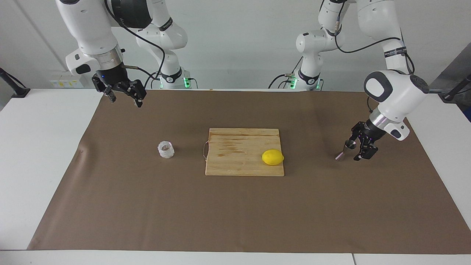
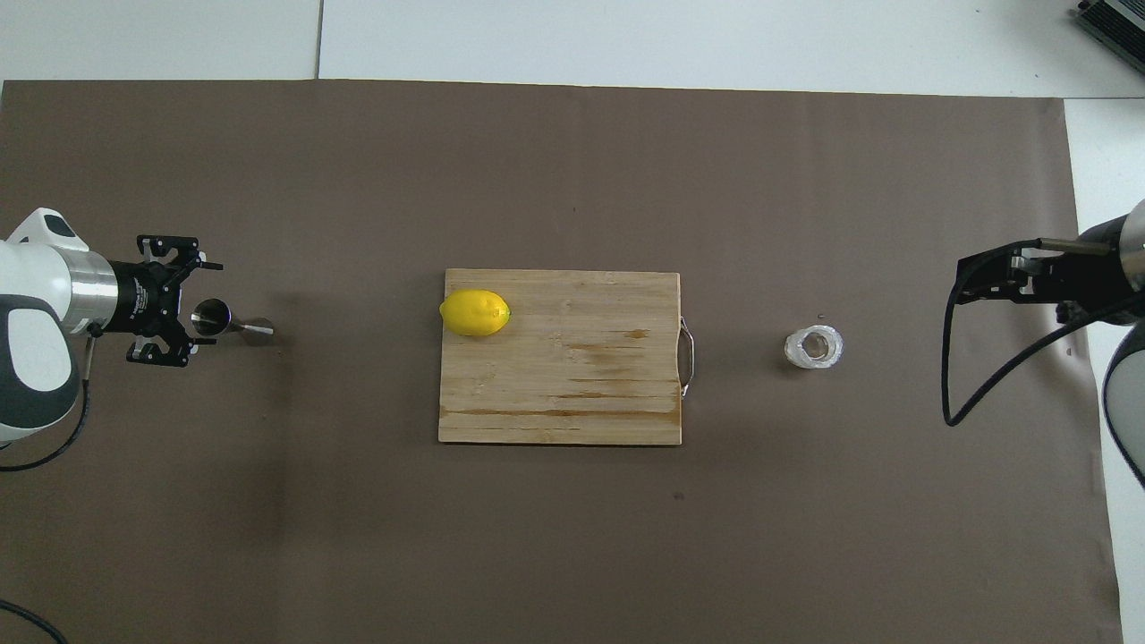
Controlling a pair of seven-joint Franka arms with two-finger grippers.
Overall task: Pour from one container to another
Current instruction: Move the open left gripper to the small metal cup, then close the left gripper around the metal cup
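The left arm reaches down toward its own end of the counter, wrist tilted, and its left gripper [image 1: 357,148] sits low with fingers [image 2: 212,266] spread to either side of the small shiny steel hourglass-shaped jigger [image 1: 344,149]; whether they touch it cannot be told. In the overhead view the gripper comes at the jigger from its nine o'clock. The right arm waits, its right gripper [image 1: 123,96] raised over the brown paper mat [image 1: 235,213] near the middle of the mat's edge at the right arm's end, fingers apart and holding nothing. The small squat clear glass cup with a bumpy frosty-white wall [image 1: 166,149] stands upright on the mat, well apart from the right gripper. In the overhead view the cup lies at three o'clock from the rectangular wooden cutting board [image 1: 235,162], just past its metal handle [image 2: 687,356], and the jigger lies well out at nine o'clock. A yellow lemon [image 1: 272,157] rests on the board at the edge toward the jigger. Board and lemon lie between the two vessels. The mat is bare at six and twelve o'clock of the board, and white counter [image 1: 40,147] borders the mat.
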